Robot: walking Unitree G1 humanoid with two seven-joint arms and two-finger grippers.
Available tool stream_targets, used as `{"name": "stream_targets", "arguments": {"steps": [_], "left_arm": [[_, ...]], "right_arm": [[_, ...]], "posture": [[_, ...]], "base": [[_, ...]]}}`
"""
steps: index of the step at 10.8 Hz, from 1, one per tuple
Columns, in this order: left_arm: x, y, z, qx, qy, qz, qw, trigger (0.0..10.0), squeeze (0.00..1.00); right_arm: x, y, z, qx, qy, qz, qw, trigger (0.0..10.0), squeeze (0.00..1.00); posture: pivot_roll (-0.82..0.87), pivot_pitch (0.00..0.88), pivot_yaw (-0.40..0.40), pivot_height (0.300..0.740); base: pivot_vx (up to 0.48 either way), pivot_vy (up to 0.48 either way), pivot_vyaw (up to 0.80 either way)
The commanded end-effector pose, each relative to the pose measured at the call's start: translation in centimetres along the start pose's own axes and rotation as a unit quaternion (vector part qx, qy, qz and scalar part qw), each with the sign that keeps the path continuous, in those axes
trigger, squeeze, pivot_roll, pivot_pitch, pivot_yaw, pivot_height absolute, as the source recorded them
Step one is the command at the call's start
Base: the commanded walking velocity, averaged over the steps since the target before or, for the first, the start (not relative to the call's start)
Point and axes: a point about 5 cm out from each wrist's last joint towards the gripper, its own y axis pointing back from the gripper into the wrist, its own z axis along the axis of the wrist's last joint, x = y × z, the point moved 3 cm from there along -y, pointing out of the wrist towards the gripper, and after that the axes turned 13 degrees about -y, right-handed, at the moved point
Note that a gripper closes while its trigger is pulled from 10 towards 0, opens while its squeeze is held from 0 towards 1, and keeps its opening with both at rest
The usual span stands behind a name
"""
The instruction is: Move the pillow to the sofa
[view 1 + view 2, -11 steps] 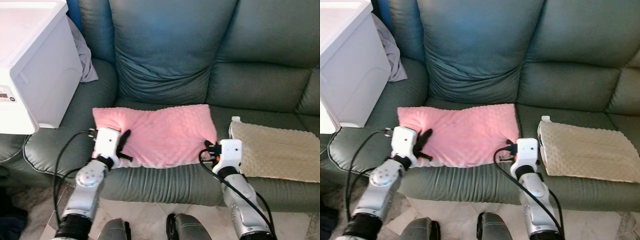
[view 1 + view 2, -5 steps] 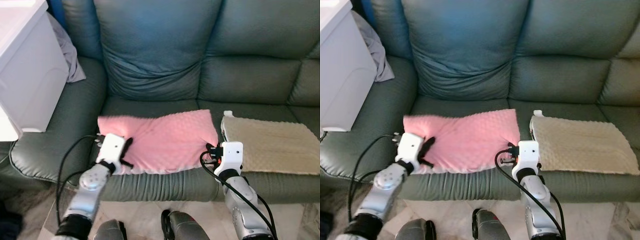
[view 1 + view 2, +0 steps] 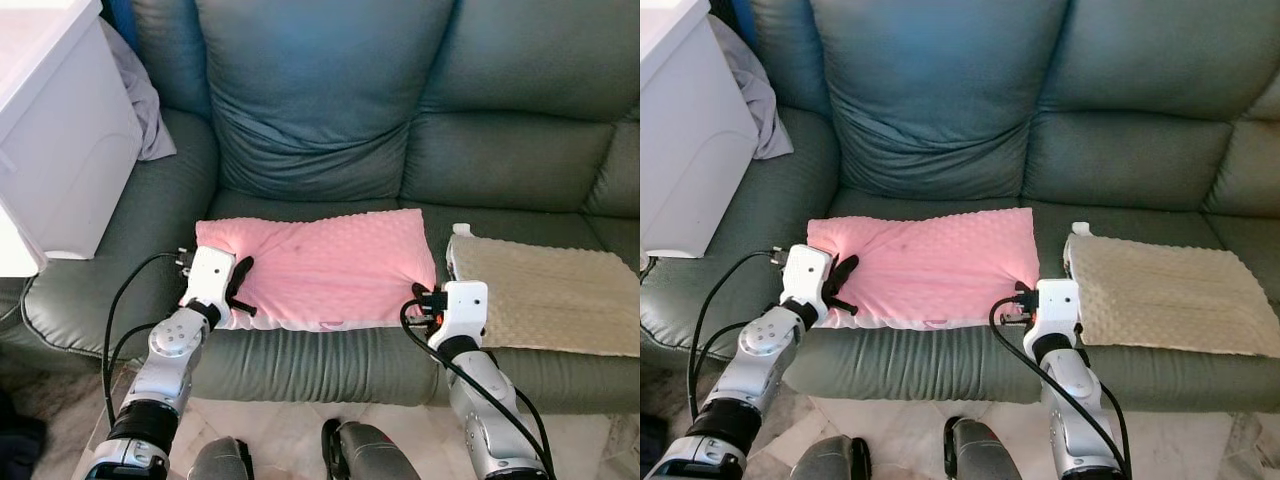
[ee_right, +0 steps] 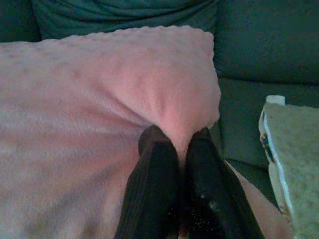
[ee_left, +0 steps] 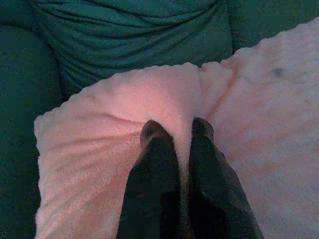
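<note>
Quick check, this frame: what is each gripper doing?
Left gripper: shut, pinching a fold of the pink pillow at its left end.
Right gripper: shut, pinching the pillow's right corner.

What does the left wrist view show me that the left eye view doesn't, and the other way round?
Left wrist view: up close, the left gripper has its jaws shut on a pinched fold of the pink pillow near its corner.

Left eye view: the pillow is held up above the sofa seat, the right gripper is at its opposite corner, a beige pillow lies beside it, and a white appliance stands at the sofa's left arm.

Both: the pink pillow, the green sofa and the left gripper.
</note>
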Motion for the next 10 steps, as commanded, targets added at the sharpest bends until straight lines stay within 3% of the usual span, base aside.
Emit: {"name": "stream_targets", "arguments": {"steps": [1, 5, 10], "left_arm": [[0.22, 0.08, -0.27, 0.001, 0.011, 0.005, 1.0, 10.0, 0.0], [0.28, -0.07, -0.31, 0.0, 0.026, 0.012, 1.0, 10.0, 0.0], [0.53, -0.32, -0.02, -0.002, 0.056, 0.03, 0.998, 10.0, 0.0]], "right_arm": [[-0.65, 0.21, 0.72, -0.017, -0.005, -0.014, 1.0, 10.0, 0.0], [-0.44, 0.09, 0.79, -0.016, 0.008, -0.007, 1.0, 10.0, 0.0], [-0.29, 0.08, 0.57, -0.014, 0.006, -0.006, 1.0, 10.0, 0.0]], "posture": [[-0.11, 0.172, -0.033, 0.74], [-0.11, 0.174, -0.035, 0.73], [-0.11, 0.174, -0.032, 0.645]], "base": [[0.0, 0.0, 0.0], [0.0, 0.0, 0.0], [0.0, 0.0, 0.0]]}}
